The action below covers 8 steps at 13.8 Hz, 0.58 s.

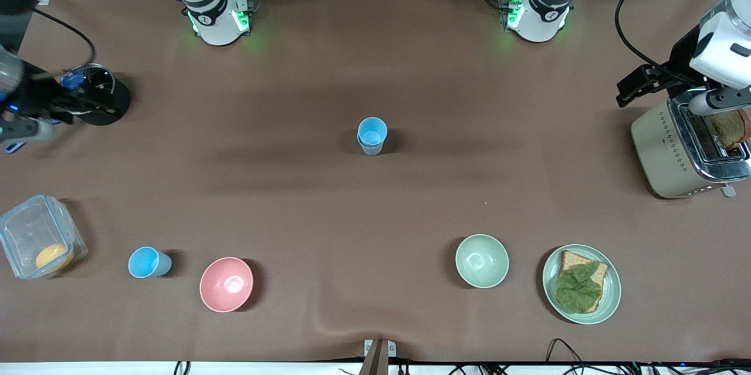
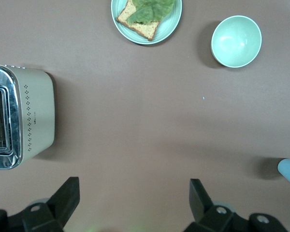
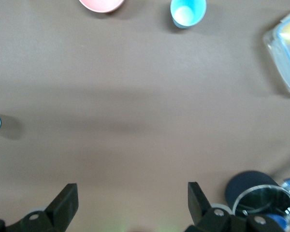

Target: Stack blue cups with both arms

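Front view: stacked blue cups (image 1: 372,135) at frame centre, lone blue cup (image 1: 148,262) lower left; left gripper (image 2: 132,203) and right gripper (image 3: 130,203) both spread, empty.

We see light-blue cups (image 1: 372,135) on a brown table (image 1: 375,199), one pink bowl (image 1: 226,284), one pale green bowl (image 1: 481,260), a cream toaster (image 1: 675,149) with a dotted pattern.

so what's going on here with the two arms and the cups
Neither arm is handling anything. The left gripper hangs open over bare table near the toaster, and the right gripper hangs open near a black container. Mid-table, two blue cups appear stacked. A third blue cup stands alone beside the pink bowl, not yet stacked.
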Each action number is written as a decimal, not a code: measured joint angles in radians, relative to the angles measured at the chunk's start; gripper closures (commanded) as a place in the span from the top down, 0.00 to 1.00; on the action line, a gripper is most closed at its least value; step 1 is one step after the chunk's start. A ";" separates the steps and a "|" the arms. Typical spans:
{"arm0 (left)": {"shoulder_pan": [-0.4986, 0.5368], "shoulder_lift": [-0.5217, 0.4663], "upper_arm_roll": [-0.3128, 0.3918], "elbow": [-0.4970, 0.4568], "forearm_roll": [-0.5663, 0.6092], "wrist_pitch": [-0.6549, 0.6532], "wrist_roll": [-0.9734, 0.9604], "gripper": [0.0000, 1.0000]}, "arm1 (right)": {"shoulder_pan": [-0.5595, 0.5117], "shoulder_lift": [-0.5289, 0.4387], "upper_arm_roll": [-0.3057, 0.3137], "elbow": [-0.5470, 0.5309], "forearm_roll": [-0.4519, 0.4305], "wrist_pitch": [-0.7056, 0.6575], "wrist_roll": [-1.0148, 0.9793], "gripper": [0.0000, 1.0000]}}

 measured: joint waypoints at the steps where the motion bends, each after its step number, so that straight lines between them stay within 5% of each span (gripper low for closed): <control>1: -0.003 0.000 0.001 0.000 0.000 0.000 0.000 1.00 | -0.008 -0.001 0.006 0.035 -0.010 -0.033 0.006 1.00; 8: -0.008 0.000 0.002 0.003 0.000 -0.017 0.012 1.00 | -0.036 -0.002 0.080 0.133 -0.023 -0.075 0.122 1.00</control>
